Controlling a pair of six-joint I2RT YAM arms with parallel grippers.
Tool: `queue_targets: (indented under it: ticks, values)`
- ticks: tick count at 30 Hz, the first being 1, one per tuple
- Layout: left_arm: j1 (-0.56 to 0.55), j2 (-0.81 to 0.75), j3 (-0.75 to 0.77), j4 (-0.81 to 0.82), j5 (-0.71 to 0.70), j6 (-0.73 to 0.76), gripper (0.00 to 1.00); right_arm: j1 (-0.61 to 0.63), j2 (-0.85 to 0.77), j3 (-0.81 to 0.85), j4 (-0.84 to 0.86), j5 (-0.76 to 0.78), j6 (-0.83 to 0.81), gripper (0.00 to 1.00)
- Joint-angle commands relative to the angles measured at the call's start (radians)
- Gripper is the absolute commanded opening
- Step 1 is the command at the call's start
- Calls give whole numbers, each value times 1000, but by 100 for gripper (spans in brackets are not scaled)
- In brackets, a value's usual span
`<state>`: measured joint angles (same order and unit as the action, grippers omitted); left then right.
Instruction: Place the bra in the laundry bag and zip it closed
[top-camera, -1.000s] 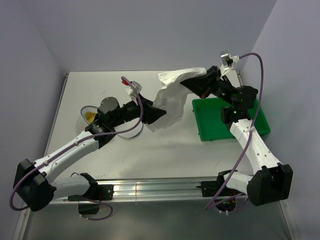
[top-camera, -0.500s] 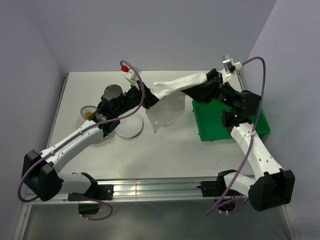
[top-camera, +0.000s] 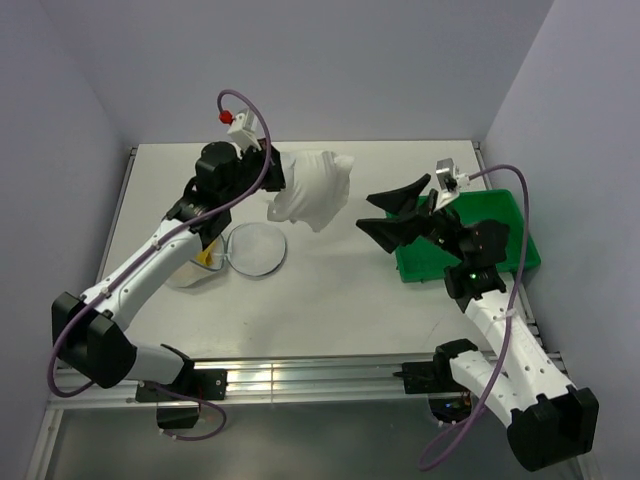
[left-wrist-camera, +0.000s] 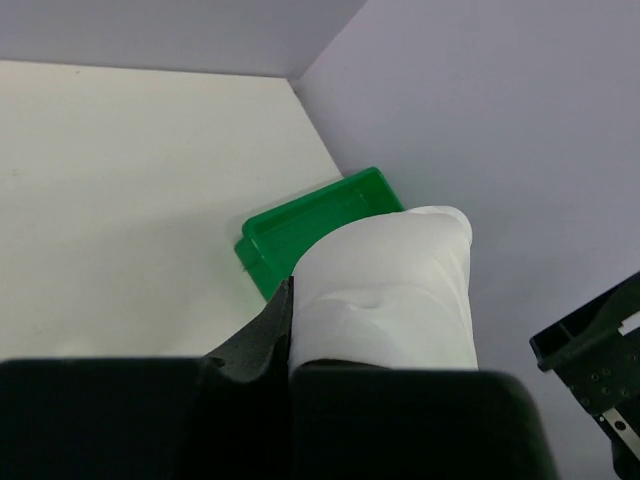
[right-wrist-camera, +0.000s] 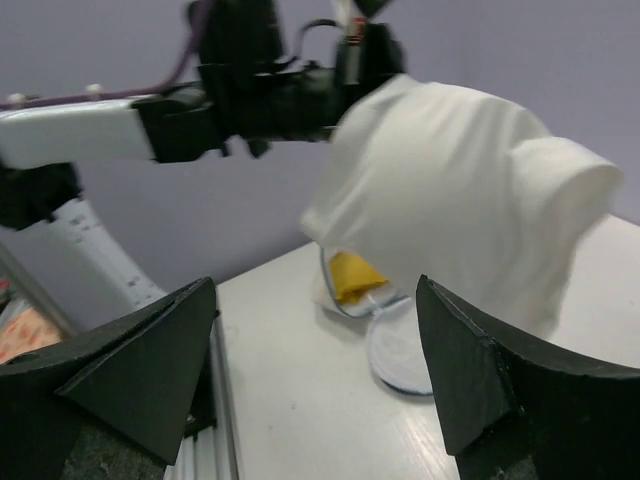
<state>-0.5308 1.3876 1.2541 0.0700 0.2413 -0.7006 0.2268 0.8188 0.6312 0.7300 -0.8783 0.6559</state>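
The bra (top-camera: 312, 190) is white, the tray (top-camera: 520, 240) green, the laundry bag (top-camera: 255, 248) translucent white.

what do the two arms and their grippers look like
Left arm and right arm have white links, black joints and a looping purple cable. Left gripper and right gripper are black, with broad wedge-shaped fingers.

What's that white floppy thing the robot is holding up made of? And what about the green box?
The white garment looks like soft, matte cloth, maybe lightly padded. It hangs in smooth, rounded folds from the left pincer, with no shine on it. The green tray looks like hard, slightly glossy plastic. It has straight walls, a crisp rim and one even colour.
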Motion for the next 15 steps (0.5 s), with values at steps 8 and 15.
queue_targets:
  ticks: [8,15]
  values:
    - [-46,-142,-91,-76,-88,49,0,23,233,240,-351,162,-122,96]
    - [-47,-194,-168,56,88,30,0,34,330,240,-206,98,-18,97]
